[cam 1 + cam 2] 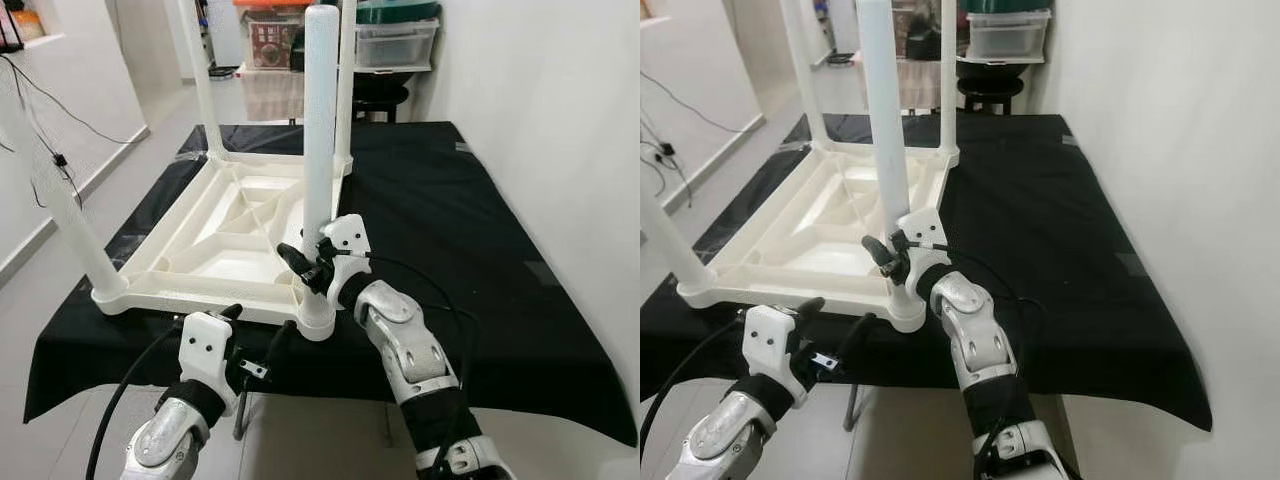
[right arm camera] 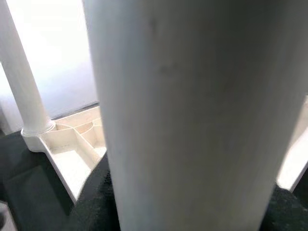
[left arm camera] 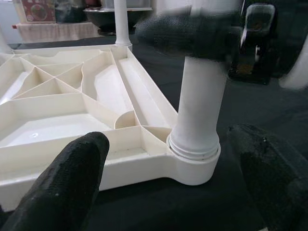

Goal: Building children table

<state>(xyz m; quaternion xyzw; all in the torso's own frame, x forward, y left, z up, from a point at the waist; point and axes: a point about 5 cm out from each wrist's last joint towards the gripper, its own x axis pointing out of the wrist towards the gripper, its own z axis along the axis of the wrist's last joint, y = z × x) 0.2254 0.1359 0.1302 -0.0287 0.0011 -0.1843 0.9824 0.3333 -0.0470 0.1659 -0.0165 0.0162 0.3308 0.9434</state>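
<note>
Right gripper (image 1: 308, 262) clamped round the near-right leg (image 1: 320, 150), low on it, a little above the corner socket (image 1: 317, 318); black fingers (image 1: 296, 262) wrapped on the side facing the tabletop's middle. In the right wrist view, leg (image 2: 192, 110) pressed close against the camera, dark finger pads at either side of it.

Left gripper (image 1: 255, 335) spread wide, hovering just off the tabletop's near edge, touching nothing. In the left wrist view, two fingertips (image 3: 67, 187) apart, with the socket (image 3: 195, 166) and the leg's threaded foot between and beyond them; leg seated upright in the socket.

Tabletop (image 1: 190, 245) lying upside down, ribbed underside up, on a black cloth (image 1: 480, 240) over a table. Near-left leg (image 1: 60, 210) standing in its corner, tilted slightly outward. Far-left leg (image 1: 203, 85) and far-right leg (image 1: 346, 80) upright in the far corners. All four legs white, like the tabletop.

Beyond the tabletop's far edge, plastic storage boxes (image 1: 396, 42) on a shelf, and a dark stool (image 1: 380, 95) below. To the tabletop's right, bare cloth, then a white wall (image 1: 560, 120). To its left, pale floor (image 1: 120, 180) with a black cable (image 1: 45, 120) hanging against the white wall beyond it. Under the tabletop's near edge, cloth hanging over the table's front, with the silver arms coming up from below.
</note>
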